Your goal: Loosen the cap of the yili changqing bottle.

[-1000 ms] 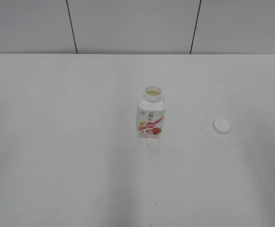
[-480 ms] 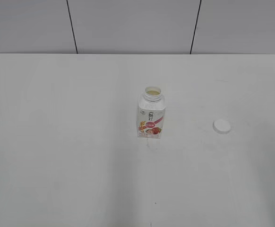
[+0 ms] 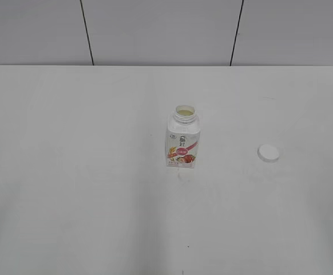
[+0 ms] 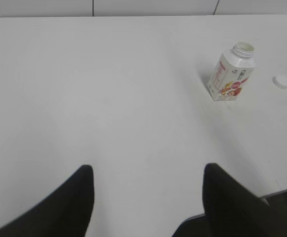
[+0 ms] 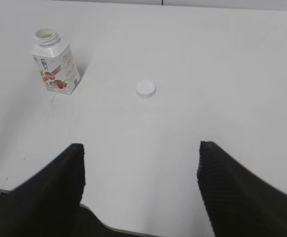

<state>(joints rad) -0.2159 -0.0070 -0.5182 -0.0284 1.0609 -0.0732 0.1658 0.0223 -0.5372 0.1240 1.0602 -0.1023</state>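
The yili changqing bottle [image 3: 183, 140] stands upright in the middle of the white table with its threaded neck open and no cap on it. It also shows in the left wrist view [image 4: 231, 74] and the right wrist view [image 5: 54, 63]. The white cap [image 3: 268, 152] lies flat on the table to the bottle's right, apart from it, and shows in the left wrist view [image 4: 282, 81] and the right wrist view [image 5: 146, 88]. My left gripper [image 4: 147, 170] is open and empty, near the table's front edge. My right gripper [image 5: 141, 148] is open and empty, also back from both objects. Neither gripper appears in the exterior view.
The white table [image 3: 86, 172] stretches wide around the bottle and the cap. A grey panelled wall [image 3: 155, 31] stands behind the table's far edge. The table's near edge [image 4: 281, 190] shows in both wrist views.
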